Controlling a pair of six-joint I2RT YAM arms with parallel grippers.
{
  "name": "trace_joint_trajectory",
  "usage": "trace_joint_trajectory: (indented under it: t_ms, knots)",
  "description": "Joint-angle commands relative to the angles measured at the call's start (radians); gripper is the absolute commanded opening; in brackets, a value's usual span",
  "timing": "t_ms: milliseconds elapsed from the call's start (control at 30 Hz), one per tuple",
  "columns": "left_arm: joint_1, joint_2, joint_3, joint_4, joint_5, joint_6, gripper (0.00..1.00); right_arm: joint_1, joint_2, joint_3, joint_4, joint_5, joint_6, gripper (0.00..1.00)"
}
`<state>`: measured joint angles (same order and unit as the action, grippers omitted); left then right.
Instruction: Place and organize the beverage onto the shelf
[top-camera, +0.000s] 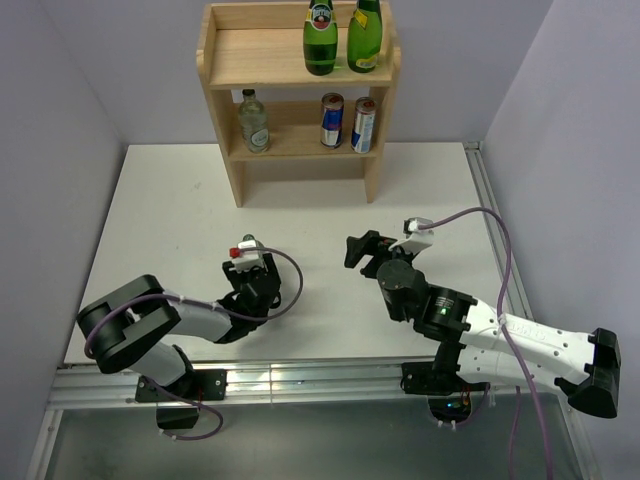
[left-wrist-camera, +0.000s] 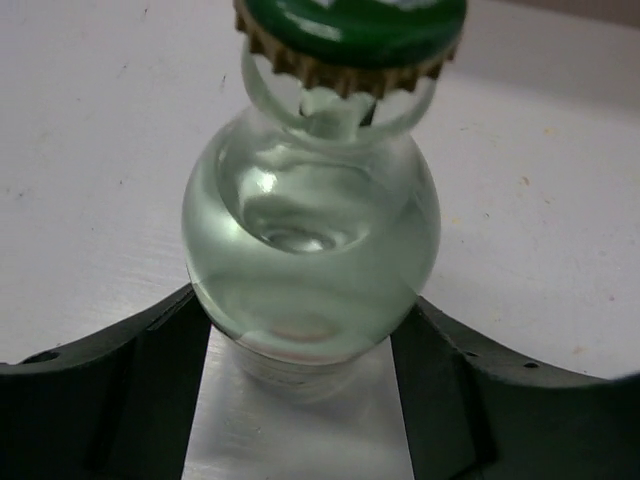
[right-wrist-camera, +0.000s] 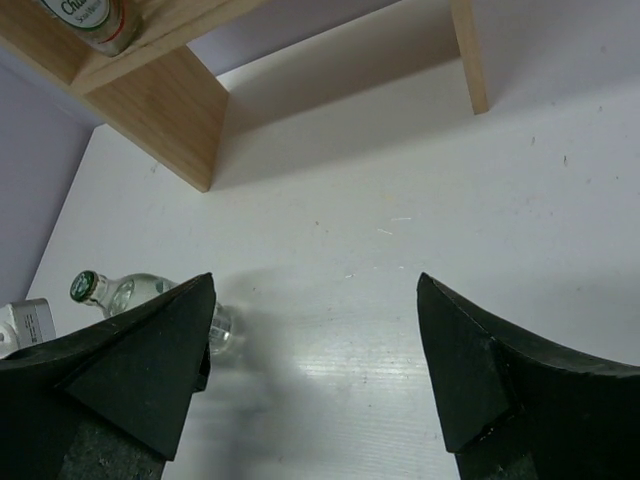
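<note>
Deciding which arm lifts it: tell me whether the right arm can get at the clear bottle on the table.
Probably not cleanly: the left gripper is closing on the clear bottle, covering both sides. The right gripper hangs open and apart.

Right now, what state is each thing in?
Left gripper: closing on clear bottle.
Clear bottle: capped, upright, being gripped.
Right gripper: open, empty.
Shelf: standing, partly stocked.
Green bottles: upright, top tier.
Cans: upright, middle tier.
Shelf bottle: upright, middle tier.
</note>
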<state>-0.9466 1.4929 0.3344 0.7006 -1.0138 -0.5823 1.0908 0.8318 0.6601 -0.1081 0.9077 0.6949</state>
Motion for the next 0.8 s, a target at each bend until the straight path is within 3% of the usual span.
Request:
trace_joint_trajectory:
  t_ms: [0, 100, 300, 333, 367, 500, 767]
  knots:
    - [0.006, 0.039, 0.043, 0.088, -0.069, 0.039, 0.68, 0.008, -0.023, -0.013, -0.002, 0.023, 0.031, 0.88]
    - [0.029, 0.073, 0.064, 0.1, -0.039, 0.05, 0.57, 0.008, -0.033, -0.02, -0.011, 0.023, 0.029, 0.85]
    - [0.051, 0.064, 0.12, 0.057, -0.008, 0.093, 0.25, 0.008, -0.06, -0.043, -0.028, 0.026, 0.04, 0.82]
    - [0.051, 0.06, 0.13, 0.047, -0.008, 0.114, 0.08, 0.009, -0.063, -0.047, -0.031, 0.026, 0.044, 0.81]
    - [0.051, 0.053, 0.147, -0.023, -0.028, 0.114, 0.01, 0.008, -0.065, -0.048, -0.031, 0.028, 0.045, 0.81]
    - [0.052, 0.026, 0.308, -0.239, -0.055, 0.104, 0.0, 0.008, -0.065, -0.056, -0.027, 0.026, 0.048, 0.8]
    - [0.071, -0.106, 0.466, -0.3, 0.11, 0.265, 0.0, 0.009, -0.059, -0.076, -0.016, 0.033, 0.058, 0.79]
